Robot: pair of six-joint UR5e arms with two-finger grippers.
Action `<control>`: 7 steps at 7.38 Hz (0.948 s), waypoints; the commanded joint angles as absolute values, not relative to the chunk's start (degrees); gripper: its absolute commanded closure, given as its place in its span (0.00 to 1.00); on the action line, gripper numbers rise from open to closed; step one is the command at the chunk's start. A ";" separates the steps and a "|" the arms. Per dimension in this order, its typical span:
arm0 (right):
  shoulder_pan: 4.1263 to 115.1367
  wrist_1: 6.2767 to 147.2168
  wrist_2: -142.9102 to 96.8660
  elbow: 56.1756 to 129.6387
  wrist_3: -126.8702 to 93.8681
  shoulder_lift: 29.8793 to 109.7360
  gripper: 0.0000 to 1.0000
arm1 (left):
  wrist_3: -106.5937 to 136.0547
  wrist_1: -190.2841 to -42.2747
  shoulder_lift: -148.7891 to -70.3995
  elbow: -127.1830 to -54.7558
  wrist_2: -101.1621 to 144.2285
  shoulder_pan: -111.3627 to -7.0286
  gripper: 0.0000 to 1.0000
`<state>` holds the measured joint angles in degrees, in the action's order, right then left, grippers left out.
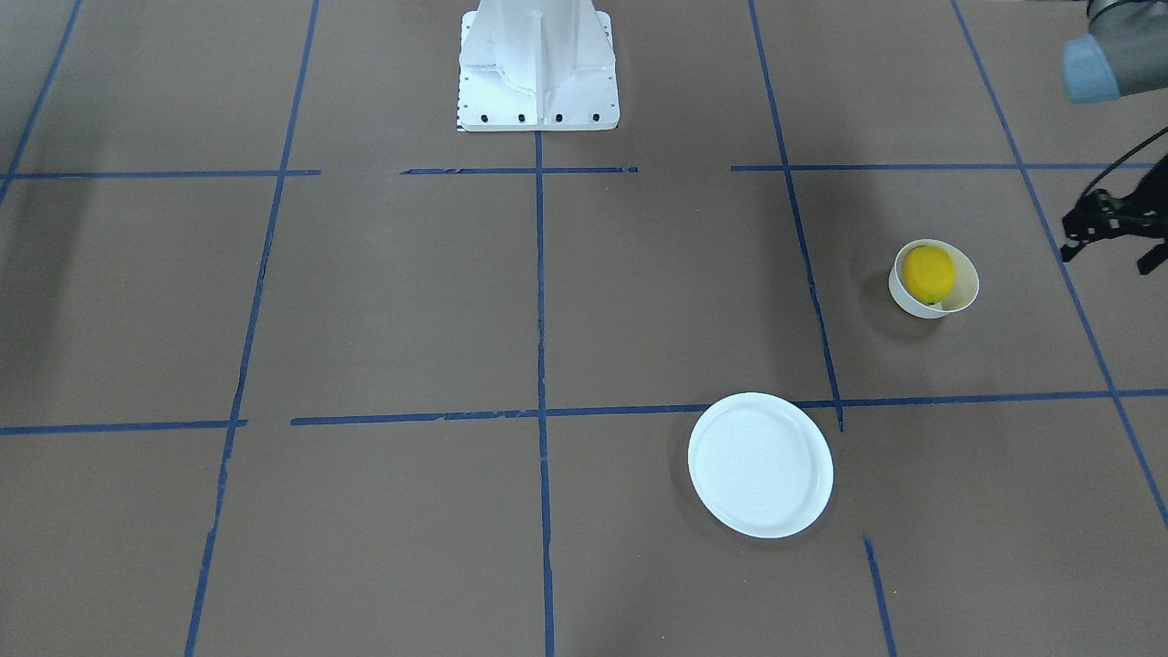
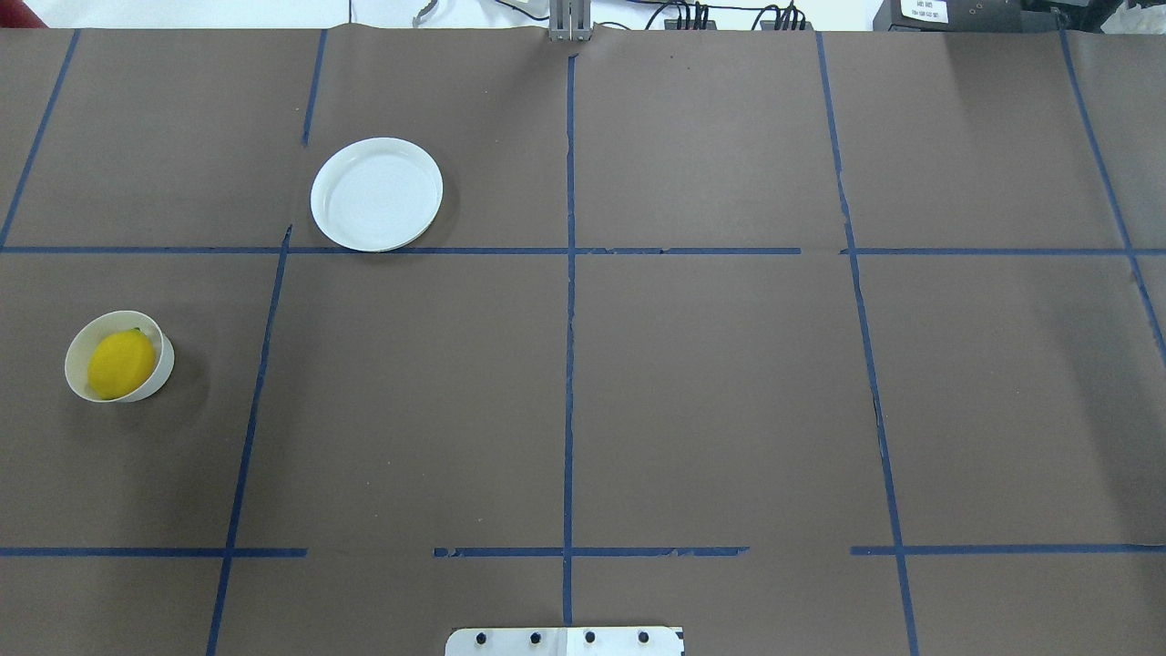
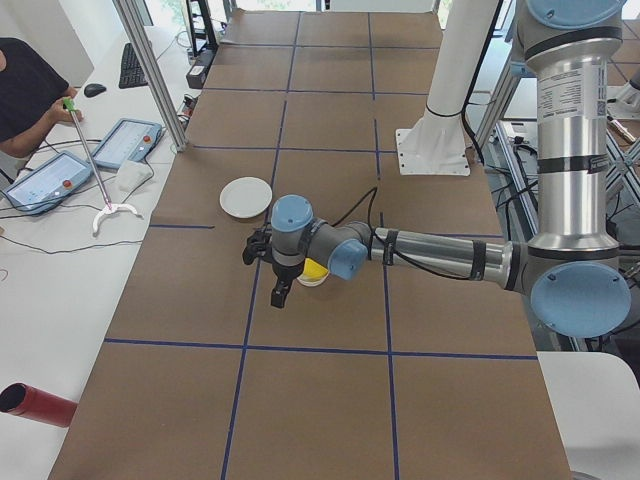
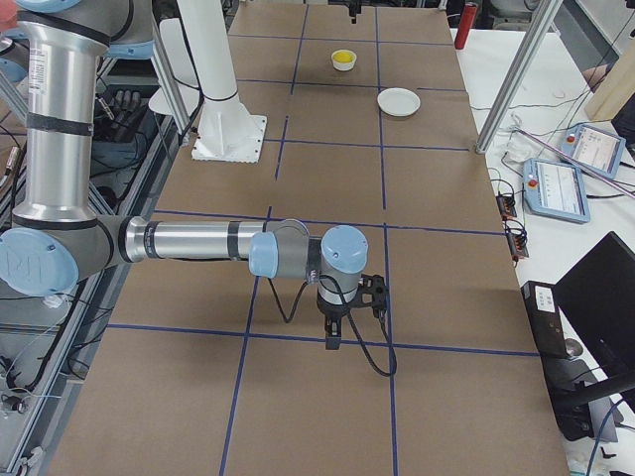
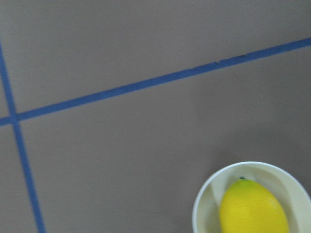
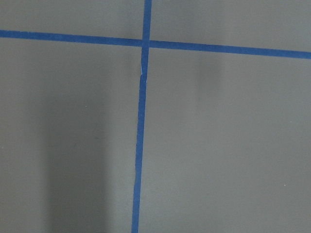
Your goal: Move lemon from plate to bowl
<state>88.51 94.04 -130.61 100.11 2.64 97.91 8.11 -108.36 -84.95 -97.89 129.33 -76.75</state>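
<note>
Left claw [image 1: 1106, 258], half cut off at the front view's edge, looks spread w/ nothing in it, just beside the bowl [image 1: 964, 294] holding the lemon [image 1: 929, 274], plate [image 1: 760, 465] apart on the table [image 1: 411, 301]; right claw [image 4: 349, 315], side view only, spread too.

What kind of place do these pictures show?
Most likely a robotics laboratory: a brown-papered table marked with a blue tape grid, the robot's left arm and right arm reaching over it, and a control pendant on the side bench near an operator.
</note>
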 commanded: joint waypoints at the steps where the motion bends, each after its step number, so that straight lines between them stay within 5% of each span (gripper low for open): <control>1: 88.51 94.04 -130.61 100.11 2.64 97.91 0.00 | -6.80 -99.00 -90.59 -90.03 133.33 -87.85 0.01; 3: 88.51 94.04 -130.61 100.11 2.64 97.91 0.00 | -12.74 -91.28 -97.35 -84.12 133.51 -95.16 0.01; 7: 88.51 94.04 -130.61 100.11 2.64 97.91 0.00 | -9.84 -80.70 -94.49 -90.86 133.15 -95.19 0.00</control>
<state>88.51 94.04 -130.61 100.11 2.64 97.91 -10.14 -83.46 -95.31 -88.80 133.25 -95.12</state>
